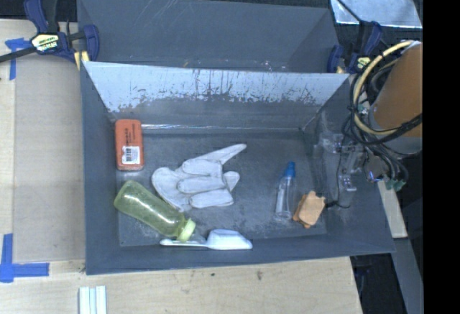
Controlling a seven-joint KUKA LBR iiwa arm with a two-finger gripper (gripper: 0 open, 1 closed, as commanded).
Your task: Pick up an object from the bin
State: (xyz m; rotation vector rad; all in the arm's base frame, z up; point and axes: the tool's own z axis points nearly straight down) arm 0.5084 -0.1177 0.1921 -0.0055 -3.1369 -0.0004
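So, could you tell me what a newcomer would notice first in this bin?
Likely the white glove lying flat in the middle, with a green bottle on its side at the front left and an orange block farther back on the left. On the right, the pincer hangs beside a tan lump.

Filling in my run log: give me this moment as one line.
tool: view-right side of bin, just right of tan chunk | held: nothing visible | nearest other: blue-capped clear vial
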